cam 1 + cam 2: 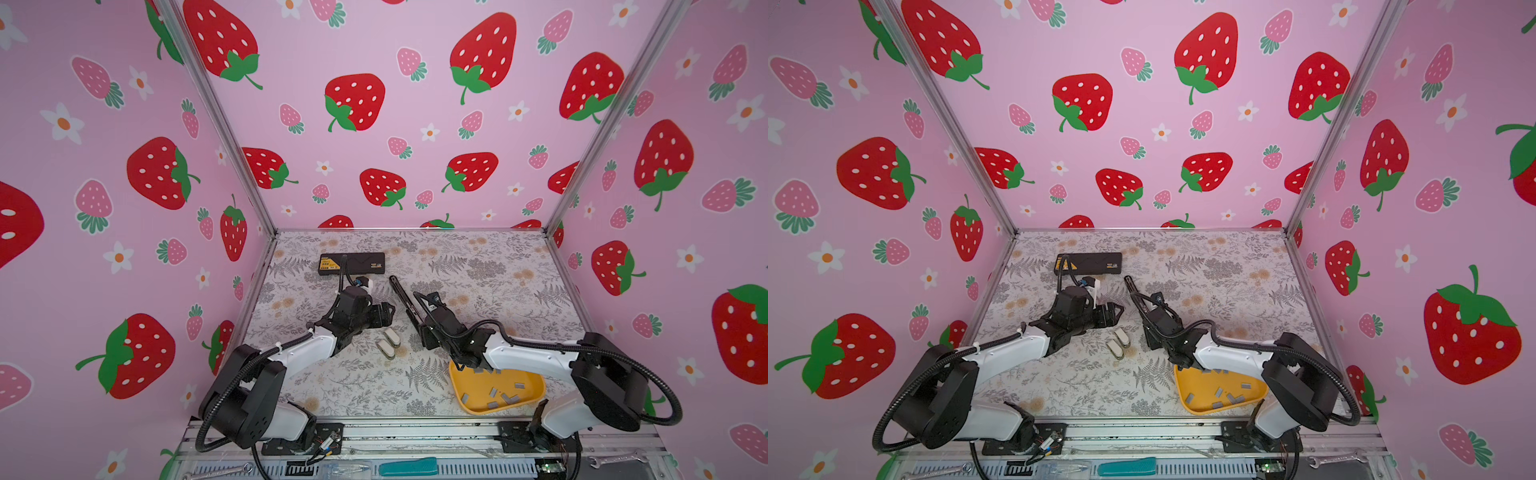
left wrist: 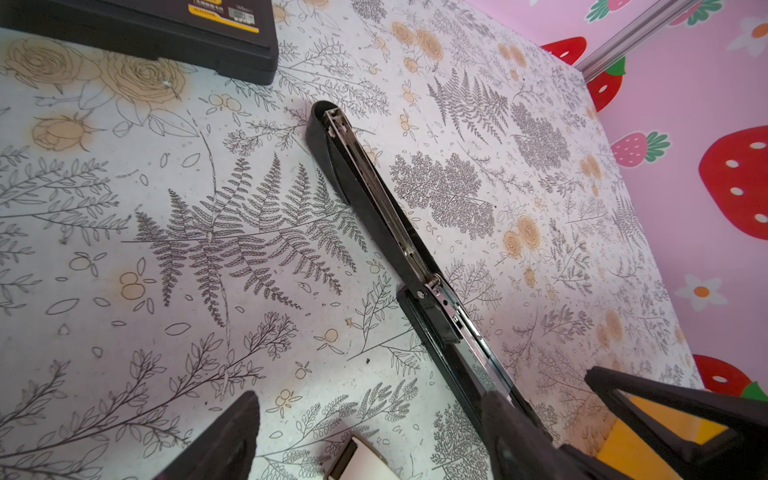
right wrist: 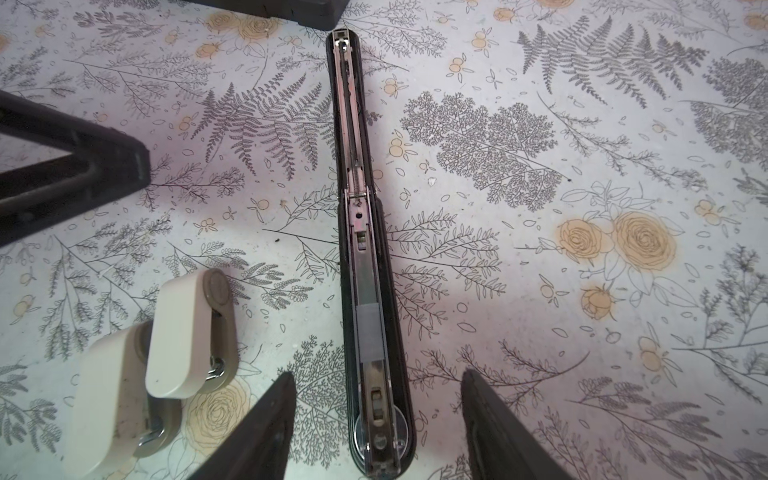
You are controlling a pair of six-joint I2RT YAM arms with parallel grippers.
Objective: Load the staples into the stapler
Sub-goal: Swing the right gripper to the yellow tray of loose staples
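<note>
Black stapler (image 3: 351, 124) lies opened flat near the middle of the table (image 1: 478, 270), one grey staple strip (image 3: 370, 332) in its channel.

The right gripper (image 3: 377, 374) hangs over the stapler's base end, fingers spread either side and touching nothing. The left gripper (image 2: 372, 395), at the stapler's 9 o'clock in both top views, is likewise spread and empty. Other staples (image 1: 505, 397) lie loose in the yellow tray (image 1: 478, 409) at the table's 5 o'clock. Two white staplers (image 1: 392, 336) sit at the black one's 7 o'clock, and a black box (image 1: 351, 264) at its 11 o'clock.
</note>
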